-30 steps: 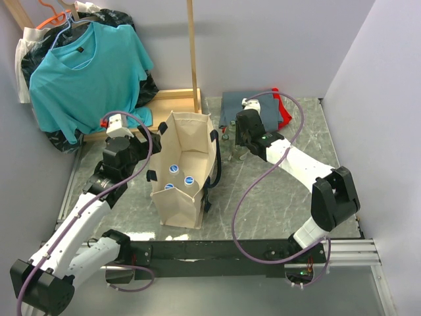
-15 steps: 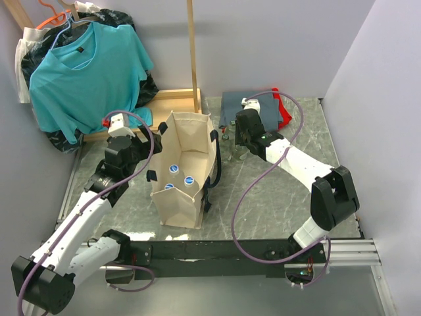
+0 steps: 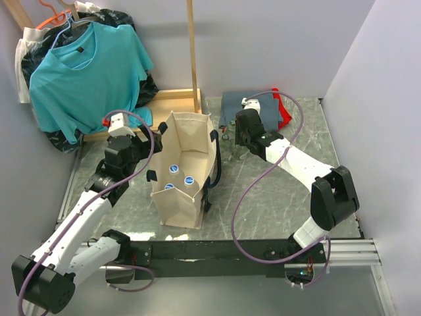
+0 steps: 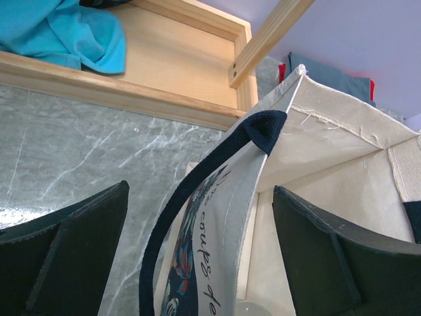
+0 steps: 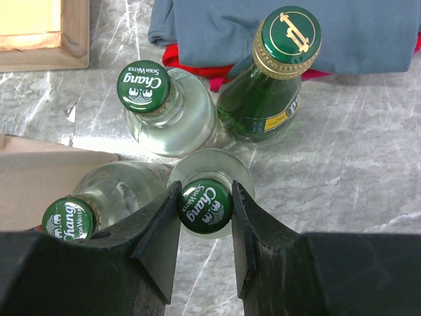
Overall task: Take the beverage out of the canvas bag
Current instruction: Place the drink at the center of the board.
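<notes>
Camera above the arms: the canvas bag [image 3: 179, 207] stands upright and open on the marble table [image 3: 283, 204] between the two arms, with three blue-capped bottles [image 3: 189, 180] upright inside it. The left gripper [image 3: 150, 141] sits at the bag's left rim. The right gripper [image 3: 235, 150] is low over the table, just beside the bag's right wall and outside it.

Left wrist: the left gripper [image 4: 200, 191] is spread wide, its fingers [image 4: 72, 257] on either side of the bag's wall and black strap handle [image 4: 191, 210], clamping nothing.

Right wrist: the right gripper [image 5: 205, 194] is clamped on the green cap of a soda bottle [image 5: 209, 164] standing on the table. Two clear bottles [image 5: 164, 112] and a green glass bottle [image 5: 263, 105] stand just beside it, in front of a grey cloth [image 5: 217, 26].
</notes>
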`<state>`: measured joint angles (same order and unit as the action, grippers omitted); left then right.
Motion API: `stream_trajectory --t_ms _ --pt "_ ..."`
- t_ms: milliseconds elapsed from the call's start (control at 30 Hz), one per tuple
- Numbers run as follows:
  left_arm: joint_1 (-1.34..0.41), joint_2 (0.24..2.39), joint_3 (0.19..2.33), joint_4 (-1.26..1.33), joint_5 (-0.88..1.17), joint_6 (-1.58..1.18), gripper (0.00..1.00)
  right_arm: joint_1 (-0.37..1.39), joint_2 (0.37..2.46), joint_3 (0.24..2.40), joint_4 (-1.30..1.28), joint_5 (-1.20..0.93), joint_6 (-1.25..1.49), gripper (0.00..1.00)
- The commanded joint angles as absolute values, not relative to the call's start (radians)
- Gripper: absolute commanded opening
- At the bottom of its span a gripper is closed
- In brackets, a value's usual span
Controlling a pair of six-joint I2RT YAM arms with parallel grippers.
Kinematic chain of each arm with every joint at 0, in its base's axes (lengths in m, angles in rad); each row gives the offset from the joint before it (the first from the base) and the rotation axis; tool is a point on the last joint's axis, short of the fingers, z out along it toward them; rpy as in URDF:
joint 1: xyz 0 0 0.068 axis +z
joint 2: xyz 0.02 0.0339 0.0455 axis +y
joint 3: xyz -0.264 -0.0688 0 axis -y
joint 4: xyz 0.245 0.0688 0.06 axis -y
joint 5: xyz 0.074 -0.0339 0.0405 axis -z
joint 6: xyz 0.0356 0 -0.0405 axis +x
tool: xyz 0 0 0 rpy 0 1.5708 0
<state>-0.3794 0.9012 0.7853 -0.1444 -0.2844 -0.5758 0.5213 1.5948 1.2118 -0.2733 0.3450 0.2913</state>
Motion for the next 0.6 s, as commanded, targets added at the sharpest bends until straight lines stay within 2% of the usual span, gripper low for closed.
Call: stream_trajectory --t_ms 0,167,567 --pt "-0.382 0.902 0.79 -0.101 -0.264 -0.561 0.96 0.528 1.594 1.272 -0.227 0.377 0.311 0.33" --pt "-0.382 0.907 0.792 -0.1 -0.261 -0.561 0.96 0.526 1.588 1.261 -0.222 0.384 0.311 0.41" --pt "-0.382 0.905 0.787 -0.098 -0.258 -0.563 0.96 0.528 1.583 1.266 -0.235 0.405 0.311 0.42"
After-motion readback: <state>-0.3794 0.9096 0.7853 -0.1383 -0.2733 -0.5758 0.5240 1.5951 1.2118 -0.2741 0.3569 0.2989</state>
